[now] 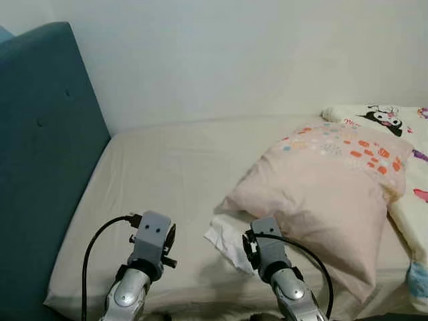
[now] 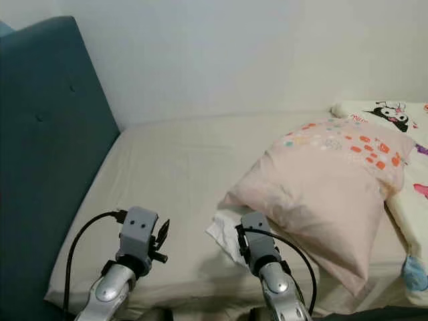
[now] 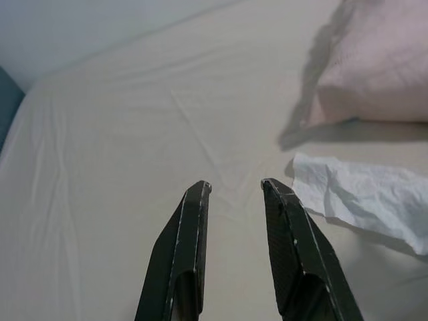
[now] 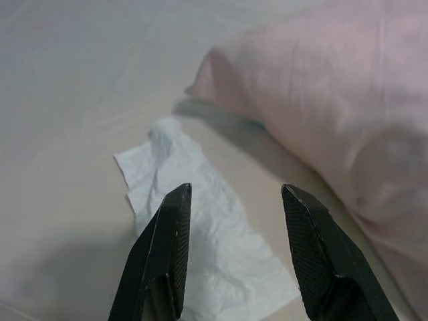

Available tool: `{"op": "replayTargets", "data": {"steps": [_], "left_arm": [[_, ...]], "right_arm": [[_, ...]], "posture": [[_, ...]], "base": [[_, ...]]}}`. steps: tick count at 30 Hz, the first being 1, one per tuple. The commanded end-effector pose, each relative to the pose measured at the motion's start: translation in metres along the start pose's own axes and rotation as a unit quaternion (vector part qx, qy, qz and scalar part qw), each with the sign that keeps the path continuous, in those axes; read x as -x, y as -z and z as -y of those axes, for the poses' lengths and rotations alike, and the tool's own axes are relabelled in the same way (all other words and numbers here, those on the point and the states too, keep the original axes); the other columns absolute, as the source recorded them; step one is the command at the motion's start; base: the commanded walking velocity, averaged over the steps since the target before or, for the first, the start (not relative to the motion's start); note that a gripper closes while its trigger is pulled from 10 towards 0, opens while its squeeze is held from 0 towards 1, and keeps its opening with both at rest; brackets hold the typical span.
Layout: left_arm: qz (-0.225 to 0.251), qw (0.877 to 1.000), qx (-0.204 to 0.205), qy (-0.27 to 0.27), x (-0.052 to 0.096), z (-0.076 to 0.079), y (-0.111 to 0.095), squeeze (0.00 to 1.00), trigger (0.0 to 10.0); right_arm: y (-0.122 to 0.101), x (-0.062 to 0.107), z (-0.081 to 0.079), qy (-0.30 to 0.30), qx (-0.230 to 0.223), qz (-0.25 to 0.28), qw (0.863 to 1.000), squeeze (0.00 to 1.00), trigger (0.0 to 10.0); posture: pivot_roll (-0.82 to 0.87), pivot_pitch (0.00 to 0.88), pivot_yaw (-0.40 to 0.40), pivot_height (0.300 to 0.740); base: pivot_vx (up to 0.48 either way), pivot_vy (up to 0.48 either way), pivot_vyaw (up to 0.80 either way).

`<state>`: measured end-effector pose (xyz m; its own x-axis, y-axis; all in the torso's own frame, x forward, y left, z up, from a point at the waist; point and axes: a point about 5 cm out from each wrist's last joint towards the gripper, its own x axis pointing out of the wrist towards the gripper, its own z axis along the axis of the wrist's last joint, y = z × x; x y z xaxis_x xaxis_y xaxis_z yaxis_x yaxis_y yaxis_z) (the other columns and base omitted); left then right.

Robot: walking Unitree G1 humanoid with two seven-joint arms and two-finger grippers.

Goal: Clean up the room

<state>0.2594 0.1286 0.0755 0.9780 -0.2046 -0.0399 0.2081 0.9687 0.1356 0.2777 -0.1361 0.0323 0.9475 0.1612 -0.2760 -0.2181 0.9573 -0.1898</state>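
Crumpled white tissue point(image 4: 200, 234) on smooth beige sheet point(image 1: 167, 174), open right pincer point(image 4: 234, 200) above

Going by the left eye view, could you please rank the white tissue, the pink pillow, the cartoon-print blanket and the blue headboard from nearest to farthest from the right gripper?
1. White tissue, on the sheet right under the right gripper.
2. Pink pillow, just beyond, to the robot's right.
3. Cartoon-print blanket, at the far right.
4. Blue headboard, far left; the farthest from the right gripper.
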Motion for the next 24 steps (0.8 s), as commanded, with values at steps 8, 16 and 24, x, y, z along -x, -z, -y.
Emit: {"op": "replayTargets", "data": {"steps": [8,16,24], "left_arm": [[-0.014,1.000,-0.009,0.011,0.003,0.000,0.004,0.00,10.0],[-0.012,1.000,-0.017,0.019,0.004,-0.002,0.005,0.00,10.0],[0.013,0.998,-0.021,0.053,0.005,-0.001,-0.003,0.00,10.0]], "right_arm": [[0.001,0.002,-0.001,-0.002,-0.006,-0.001,1.000,0.00,10.0],[0.004,0.000,-0.004,-0.024,-0.008,-0.016,1.000,1.00,10.0],[0.002,-0.012,-0.007,-0.048,0.000,-0.036,0.998,1.00,10.0]], "posture": [[0.07,0.017,-0.003,0.593],[0.07,0.020,-0.007,0.593],[0.07,0.043,-0.010,0.593]], "base": [[0.000,0.000,0.00],[0.000,0.000,0.00],[0.000,0.000,0.00]]}}
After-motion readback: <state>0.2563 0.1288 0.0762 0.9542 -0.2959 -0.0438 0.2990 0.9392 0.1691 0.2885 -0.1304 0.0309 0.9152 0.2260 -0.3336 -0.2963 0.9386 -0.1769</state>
